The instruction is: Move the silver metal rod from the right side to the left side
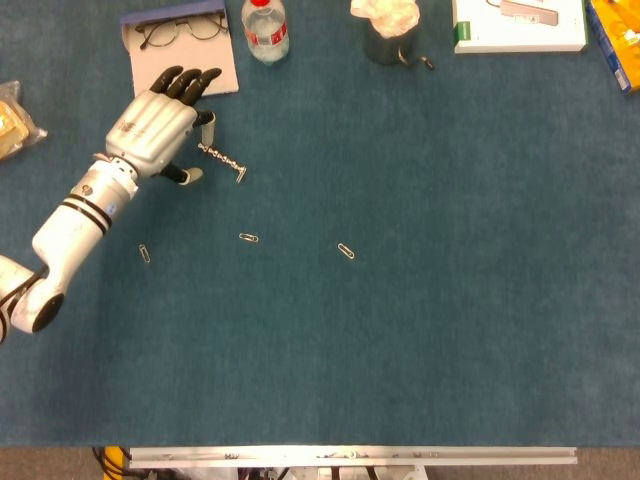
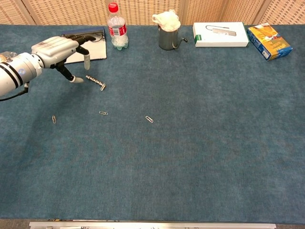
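The silver metal rod (image 1: 222, 161) (image 2: 95, 82) lies flat on the blue cloth at the left side of the table, slanting down to the right. My left hand (image 1: 158, 122) (image 2: 58, 51) hovers just left of and above it, fingers spread and empty, not touching the rod. The thumb tip points down toward the cloth beside the rod's left end. My right hand shows in neither view.
A glasses case with spectacles (image 1: 182, 48) lies behind the left hand, a water bottle (image 2: 116, 26) beside it. A metal cup (image 2: 167, 36), a white box (image 2: 220, 34) and a yellow packet (image 2: 269, 41) line the far edge. Paper clips (image 1: 345, 250) lie mid-table.
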`<state>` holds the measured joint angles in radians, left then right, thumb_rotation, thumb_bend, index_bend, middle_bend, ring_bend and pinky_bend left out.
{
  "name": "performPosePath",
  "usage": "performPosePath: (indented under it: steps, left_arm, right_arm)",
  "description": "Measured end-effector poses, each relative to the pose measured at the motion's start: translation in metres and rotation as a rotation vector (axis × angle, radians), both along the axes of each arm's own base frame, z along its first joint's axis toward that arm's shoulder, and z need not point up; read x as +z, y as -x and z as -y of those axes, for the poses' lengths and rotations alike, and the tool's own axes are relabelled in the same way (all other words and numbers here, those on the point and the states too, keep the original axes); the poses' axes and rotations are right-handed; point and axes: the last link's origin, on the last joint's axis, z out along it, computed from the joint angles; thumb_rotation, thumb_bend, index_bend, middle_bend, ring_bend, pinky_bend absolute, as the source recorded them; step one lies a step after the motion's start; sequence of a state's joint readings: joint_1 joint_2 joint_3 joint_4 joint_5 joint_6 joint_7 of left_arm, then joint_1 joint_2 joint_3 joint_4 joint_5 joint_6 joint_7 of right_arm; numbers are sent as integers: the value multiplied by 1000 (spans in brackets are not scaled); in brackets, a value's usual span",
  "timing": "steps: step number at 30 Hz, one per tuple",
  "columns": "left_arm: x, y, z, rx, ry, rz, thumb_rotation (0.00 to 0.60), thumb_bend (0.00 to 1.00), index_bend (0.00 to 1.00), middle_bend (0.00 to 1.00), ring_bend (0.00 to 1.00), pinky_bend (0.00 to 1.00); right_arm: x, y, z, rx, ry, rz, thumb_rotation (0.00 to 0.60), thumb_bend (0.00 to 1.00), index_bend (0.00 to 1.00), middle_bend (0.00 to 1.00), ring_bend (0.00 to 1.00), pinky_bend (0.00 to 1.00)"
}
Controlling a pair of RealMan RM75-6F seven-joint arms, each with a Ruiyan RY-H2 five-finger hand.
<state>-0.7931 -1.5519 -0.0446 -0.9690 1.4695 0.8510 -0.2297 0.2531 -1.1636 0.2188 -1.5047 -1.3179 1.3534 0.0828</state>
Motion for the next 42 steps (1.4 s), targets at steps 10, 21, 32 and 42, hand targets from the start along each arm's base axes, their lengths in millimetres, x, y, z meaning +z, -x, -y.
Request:
performPosePath:
  steps: [10,21,32,42]
  left_arm:
    - [-16,-1,-8,-37,33,-80,600,161,480,0,0,0]
    - [-28,-12,-15,-64,56,-132,600,279,455,0,0,0]
    - [-29,-5,-21,-46,56,-182,600,328,444,0,0,0]
    - [-28,-1,-21,-36,58,-201,600,328,444,0,0,0]
  right_arm:
    - [-2,1,1,-9,-3,0,600,0,90,7,0,0]
    - [-6,6,3,-24,-17,4,600,0,90,7,0,0]
    - [-11,7,5,-31,-30,11,600,0,90,7,0,0]
    - [-14,6,5,-27,-35,12,600,0,90,7,0,0]
